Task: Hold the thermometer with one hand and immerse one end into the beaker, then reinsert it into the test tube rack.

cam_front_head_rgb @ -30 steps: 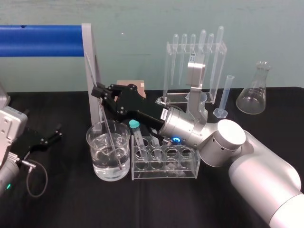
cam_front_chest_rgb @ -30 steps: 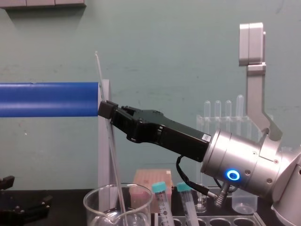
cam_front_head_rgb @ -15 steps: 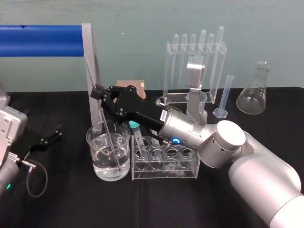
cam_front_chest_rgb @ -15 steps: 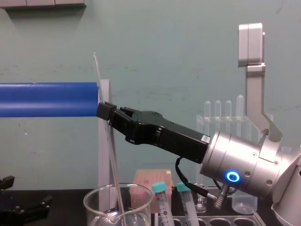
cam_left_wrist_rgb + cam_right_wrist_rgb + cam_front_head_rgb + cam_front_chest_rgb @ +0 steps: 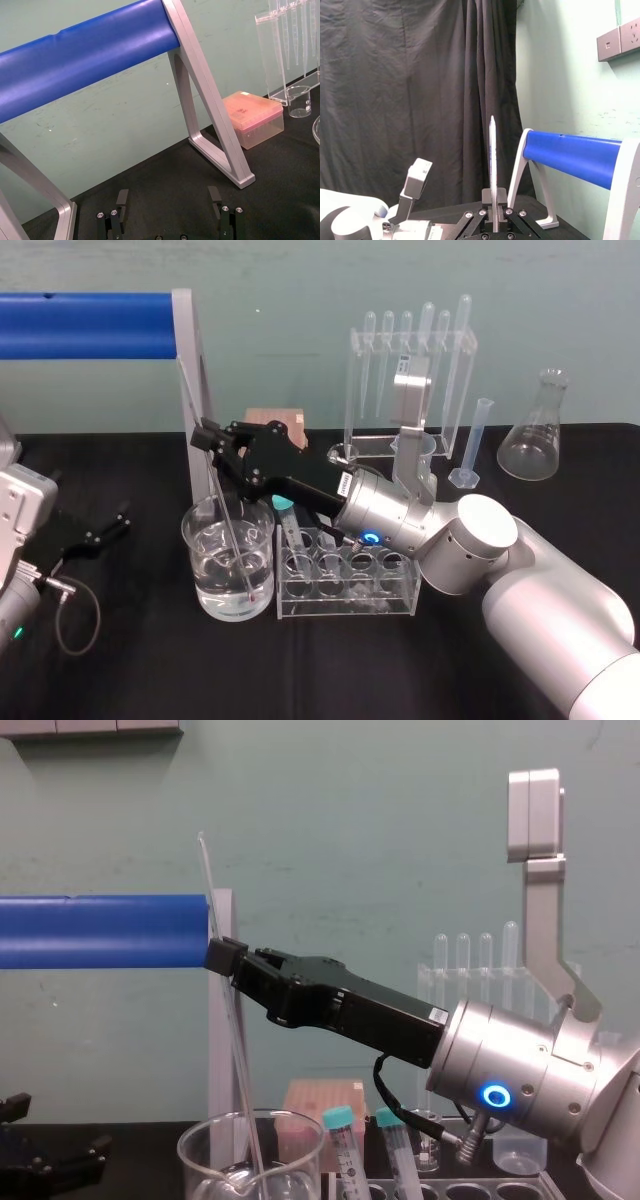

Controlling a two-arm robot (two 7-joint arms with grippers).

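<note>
The thermometer (image 5: 212,465) is a long thin glass rod, leaning a little, with its lower end dipped in the water of the wide glass beaker (image 5: 200,545). My right gripper (image 5: 205,435) reaches in from the right above the beaker and is shut on the rod's upper part. From the chest, the thermometer (image 5: 225,1020) rises above the gripper (image 5: 222,956) and runs down into the beaker (image 5: 200,1160). The right wrist view shows the rod (image 5: 492,160) standing up from between the closed fingertips. The test tube rack (image 5: 345,602) stands just right of the beaker. My left gripper (image 5: 168,197) rests open at the far left.
Two teal-capped tubes (image 5: 340,1145) lean in the rack. Behind stand a clear pipette stand (image 5: 410,350), a slim graduated cylinder (image 5: 478,440), a small beaker (image 5: 415,452), a conical flask (image 5: 538,435) and a pink box (image 5: 255,117). A blue bar (image 5: 85,325) on grey legs crosses the back left.
My right gripper and the thermometer have edged slightly to the left; the rod's lower end stays in the beaker. The left arm has not moved.
</note>
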